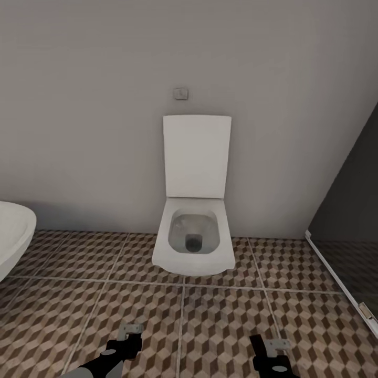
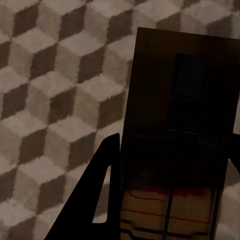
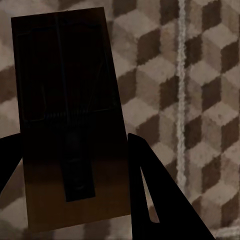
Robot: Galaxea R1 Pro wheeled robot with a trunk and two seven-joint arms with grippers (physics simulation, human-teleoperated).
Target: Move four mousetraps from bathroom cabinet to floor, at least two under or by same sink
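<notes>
The toilet (image 1: 194, 239) stood against the wall (image 1: 94, 105), on the floor (image 1: 220, 325). A button plate (image 1: 181, 93) sat on the wall above the toilet. A sink was to the toilet's left, a glass panel (image 1: 349, 210) to its right. Before the toilet, each tool, left (image 1: 126, 341) and right (image 1: 270, 352), held a mousetrap (image 2: 175, 140) (image 3: 70, 125) over the floor.

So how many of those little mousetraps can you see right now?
2. One mousetrap sits between the left gripper's fingers, the other mousetrap between the right gripper's fingers, both held above the patterned floor. Others may be out of view.
</notes>
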